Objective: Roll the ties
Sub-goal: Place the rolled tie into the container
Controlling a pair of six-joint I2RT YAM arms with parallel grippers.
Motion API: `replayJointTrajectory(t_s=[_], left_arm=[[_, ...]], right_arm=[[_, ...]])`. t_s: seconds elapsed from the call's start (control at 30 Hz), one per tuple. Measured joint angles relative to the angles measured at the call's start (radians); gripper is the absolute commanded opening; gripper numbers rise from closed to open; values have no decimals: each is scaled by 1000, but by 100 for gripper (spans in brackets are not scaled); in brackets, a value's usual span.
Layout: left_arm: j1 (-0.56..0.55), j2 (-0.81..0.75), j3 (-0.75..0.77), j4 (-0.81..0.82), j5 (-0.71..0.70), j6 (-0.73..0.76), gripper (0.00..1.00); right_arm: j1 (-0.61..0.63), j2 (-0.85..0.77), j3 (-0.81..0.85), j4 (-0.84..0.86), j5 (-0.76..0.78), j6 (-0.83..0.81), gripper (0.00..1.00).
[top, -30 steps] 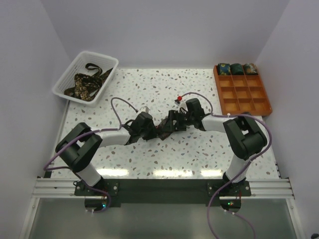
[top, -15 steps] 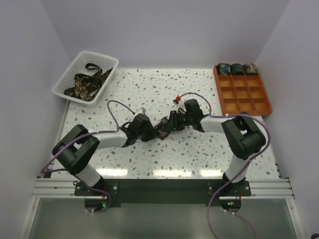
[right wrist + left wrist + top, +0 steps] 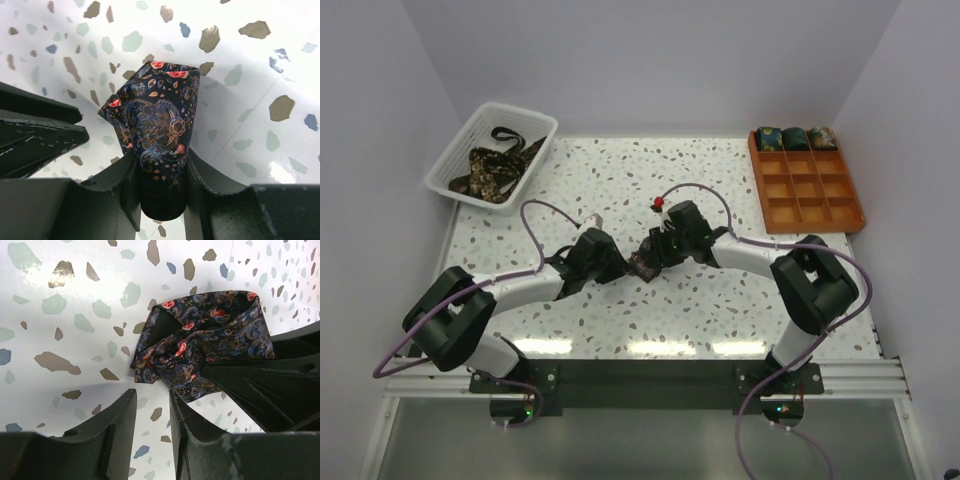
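Observation:
A dark navy paisley tie [image 3: 641, 266] with red flowers lies bunched into a loose roll at mid-table. My right gripper [image 3: 161, 160] is shut on its near end, the roll [image 3: 160, 115] sticking out ahead between the fingers. My left gripper [image 3: 151, 392] is just to the tie's left, its jaws a narrow gap apart with only table between them; the tie [image 3: 210, 335] lies just ahead of its tips, against the right finger. In the top view the left gripper [image 3: 620, 267] and right gripper [image 3: 656, 257] face each other over the tie.
A white mesh basket [image 3: 542, 131] at the back left holds more loose ties [image 3: 490, 168]. An orange gridded tray [image 3: 807, 195] at the back right has three rolled ties [image 3: 795, 137] in its far row. Cables loop above both wrists.
The left gripper has shifted left and slightly up. The right gripper has just shut on the tie.

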Motion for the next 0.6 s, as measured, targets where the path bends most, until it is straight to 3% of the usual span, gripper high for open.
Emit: replayJointTrajectory(t_s=[0.23, 0.6], left_arm=[[0, 0, -3, -15, -6, 8, 41], [8, 86, 11, 25, -15, 55, 37]], right_arm=[[64, -21, 30, -75, 159, -37, 6], [63, -25, 45, -118, 158, -34, 4]])
